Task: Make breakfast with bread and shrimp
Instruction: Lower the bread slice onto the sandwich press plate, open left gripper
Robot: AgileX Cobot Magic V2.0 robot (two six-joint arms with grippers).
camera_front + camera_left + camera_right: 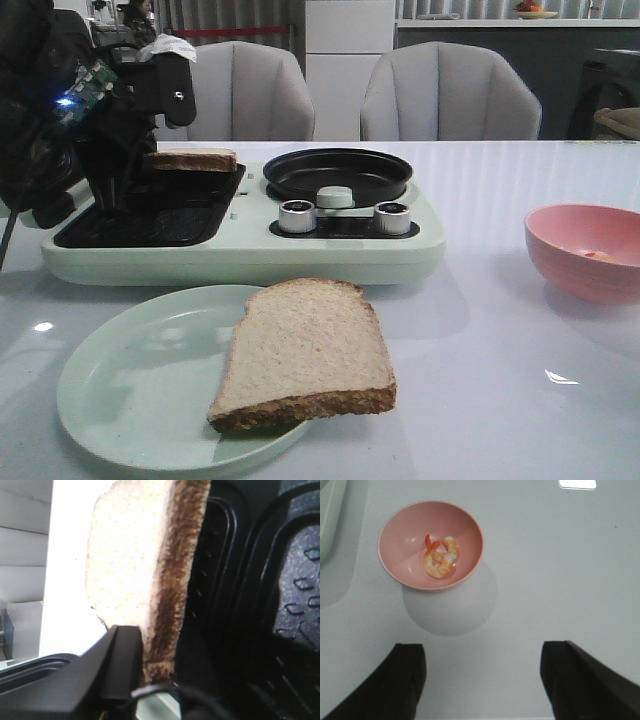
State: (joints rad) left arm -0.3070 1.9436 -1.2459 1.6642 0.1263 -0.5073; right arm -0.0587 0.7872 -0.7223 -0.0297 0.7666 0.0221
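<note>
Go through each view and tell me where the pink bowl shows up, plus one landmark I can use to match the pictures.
Front view: the pink bowl sits on the white table at the right edge, right of the cooker.
Left wrist view: not in it; mostly a bread slice and the dark grill plate show.
Right wrist view: the bowl is toward the upper left, holding the shrimp.
Shared landmark: the cooker's pale green body, whose edge shows beside the bowl.

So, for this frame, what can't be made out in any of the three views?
- Left gripper: front view buries it in dark arm; fingertips dark and blurred in wrist view.
- Held bread slice: upper part cropped in wrist view.
- Shrimp: count unclear, curled together; front view's bowl wall hides them.
</note>
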